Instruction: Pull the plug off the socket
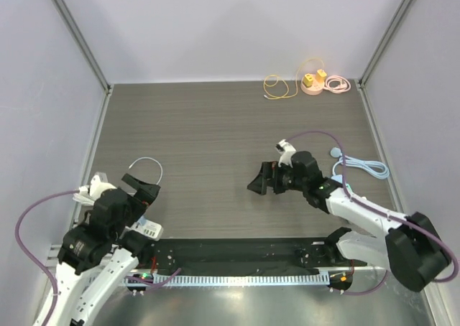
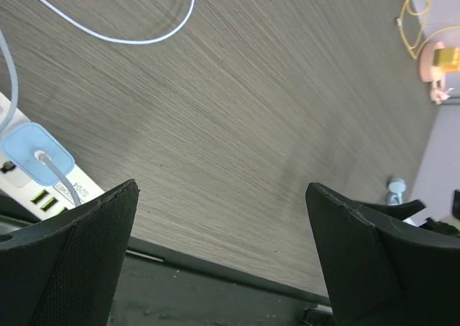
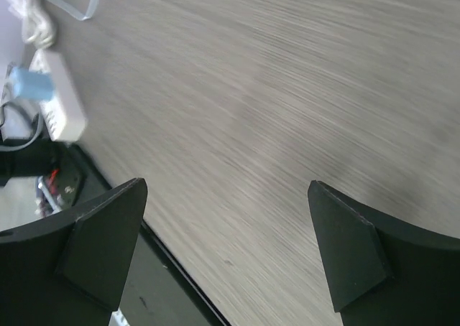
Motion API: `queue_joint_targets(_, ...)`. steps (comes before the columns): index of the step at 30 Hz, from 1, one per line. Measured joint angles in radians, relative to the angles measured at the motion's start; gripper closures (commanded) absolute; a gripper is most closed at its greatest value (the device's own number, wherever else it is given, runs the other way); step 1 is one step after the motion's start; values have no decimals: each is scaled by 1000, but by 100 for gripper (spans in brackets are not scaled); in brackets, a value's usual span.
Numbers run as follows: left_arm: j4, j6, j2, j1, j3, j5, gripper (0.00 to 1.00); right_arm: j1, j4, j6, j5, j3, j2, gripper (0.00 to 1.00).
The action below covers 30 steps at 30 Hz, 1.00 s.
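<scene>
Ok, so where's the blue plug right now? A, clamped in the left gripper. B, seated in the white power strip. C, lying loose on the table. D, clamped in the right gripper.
B: the left wrist view shows the blue plug seated in the white power strip, while the left gripper and right gripper are both open with nothing between their fingers.

Both agape: left tool (image 2: pixel 221 189), right tool (image 3: pixel 227 184).
</scene>
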Motion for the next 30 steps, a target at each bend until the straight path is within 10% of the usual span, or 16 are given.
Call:
queue_joint_targets(16,-132,208,248,0,368,-96,0,666,385,-192,233,514,715,6)
queue_joint_targets(30,-136,298,187,0,386,-49,0,860,343,-313,466,846,1026,13)
